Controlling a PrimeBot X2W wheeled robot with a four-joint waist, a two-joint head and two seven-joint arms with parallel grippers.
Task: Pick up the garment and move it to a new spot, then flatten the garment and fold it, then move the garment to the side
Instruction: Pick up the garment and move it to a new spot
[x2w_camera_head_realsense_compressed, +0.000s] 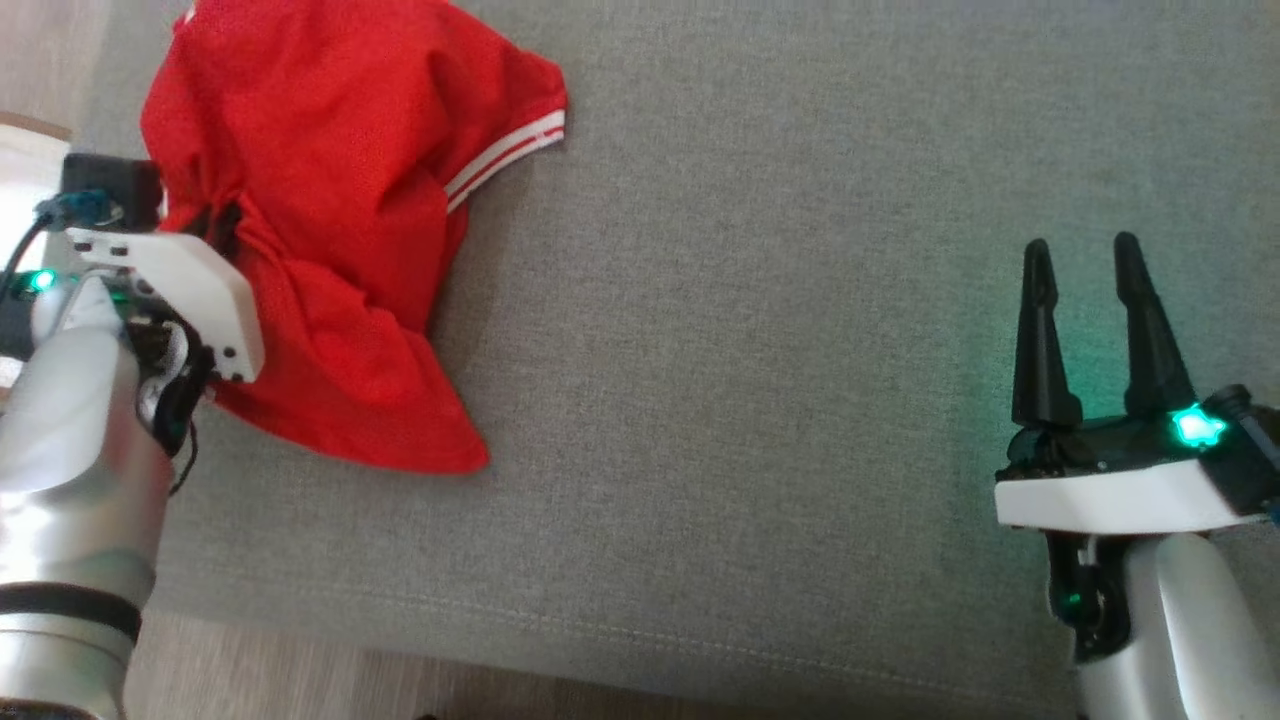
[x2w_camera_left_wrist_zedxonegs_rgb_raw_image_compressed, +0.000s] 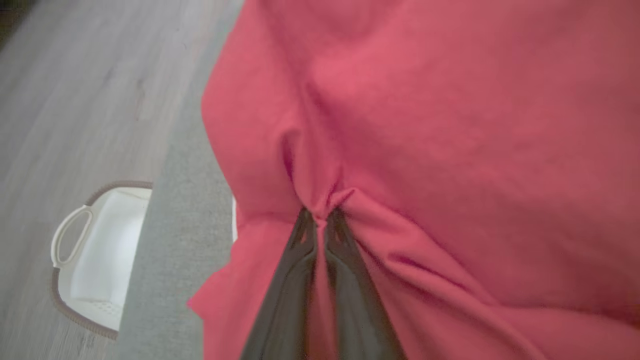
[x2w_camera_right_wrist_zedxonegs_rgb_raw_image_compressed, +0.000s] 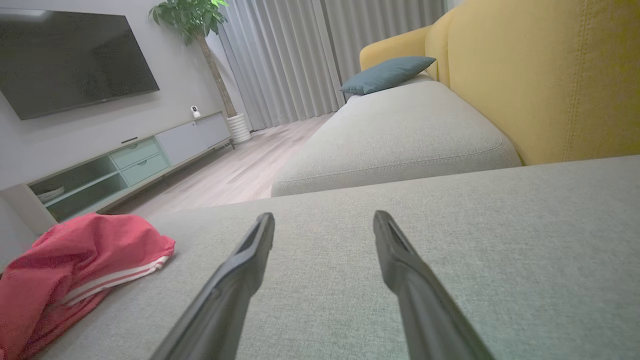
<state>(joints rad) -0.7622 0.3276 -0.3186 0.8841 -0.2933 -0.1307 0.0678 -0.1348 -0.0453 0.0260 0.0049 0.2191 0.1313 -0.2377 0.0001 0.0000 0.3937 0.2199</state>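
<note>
The left tool (x2w_camera_left_wrist_zedxonegs_rgb_raw_image_compressed: 320, 216) has its two dark fingers pressed together on a small bunch of the red garment (x2w_camera_left_wrist_zedxonegs_rgb_raw_image_compressed: 450, 125). In the left wrist view the cloth puckers into creases that fan out from the fingertips. In the head view this tool reaches into the garment's left edge, its fingers mostly hidden by the folds, with the white wrist plate and pale forearm at the left border.

The garment lies crumpled at the far left of the grey sofa seat (x2w_camera_head_realsense_compressed: 760, 330), close to that seat's left edge. A sleeve cuff (x2w_camera_head_realsense_compressed: 505, 155) with white stripes points toward the middle of the seat, and a loose corner trails toward the near edge.

The right tool (x2w_camera_head_realsense_compressed: 1082, 242) is at the lower right of the head view, well apart from the garment. Its fingers are spread with nothing between them, and bare seat fabric shows through the gap.

Farther out, the left wrist view shows a white basket (x2w_camera_left_wrist_zedxonegs_rgb_raw_image_compressed: 100, 250) with a loop handle standing on the wooden floor (x2w_camera_left_wrist_zedxonegs_rgb_raw_image_compressed: 75, 100) just beside the seat's edge. The right wrist view shows a yellow backrest (x2w_camera_right_wrist_zedxonegs_rgb_raw_image_compressed: 540, 75) rising behind the seat. Beyond that are a second seat cushion (x2w_camera_right_wrist_zedxonegs_rgb_raw_image_compressed: 400, 135) carrying a blue pillow (x2w_camera_right_wrist_zedxonegs_rgb_raw_image_compressed: 387, 75), grey curtains (x2w_camera_right_wrist_zedxonegs_rgb_raw_image_compressed: 300, 50) and a potted plant (x2w_camera_right_wrist_zedxonegs_rgb_raw_image_compressed: 192, 15). A dark television (x2w_camera_right_wrist_zedxonegs_rgb_raw_image_compressed: 70, 55) hangs on the wall above a low cabinet (x2w_camera_right_wrist_zedxonegs_rgb_raw_image_compressed: 125, 160).
</note>
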